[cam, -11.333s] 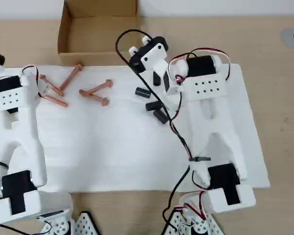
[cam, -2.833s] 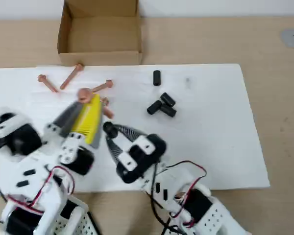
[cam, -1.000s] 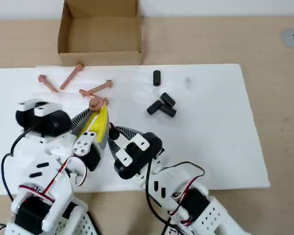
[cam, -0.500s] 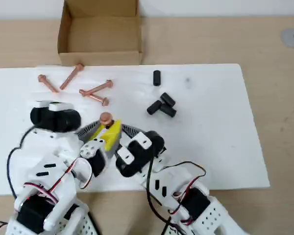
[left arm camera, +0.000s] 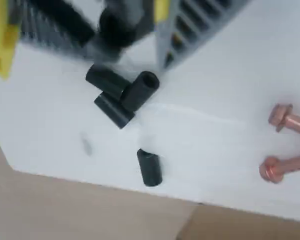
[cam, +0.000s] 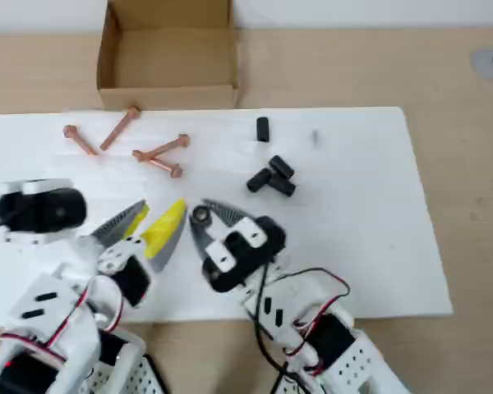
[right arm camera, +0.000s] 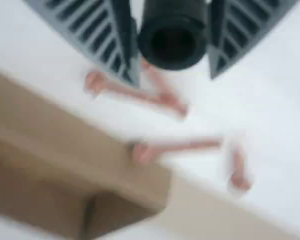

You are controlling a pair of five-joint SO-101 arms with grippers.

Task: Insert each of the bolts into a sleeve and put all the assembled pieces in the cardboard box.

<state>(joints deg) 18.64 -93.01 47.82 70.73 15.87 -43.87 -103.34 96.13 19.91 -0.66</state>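
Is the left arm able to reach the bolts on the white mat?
Probably yes: the left gripper looks open, and bare mat lies between it and the nearest bolt.

- High view: fixed overhead, looking straight down on the whole white mat [cam: 353, 230], with the cardboard box [cam: 166, 97] at the far edge.
- Left wrist view: close above the mat, facing the loose sleeves [left arm camera: 140, 91] also seen from above.
- Right wrist view: very close, angled across the mat toward the bolts [right arm camera: 175, 146] and a box corner, both shared with the high view.
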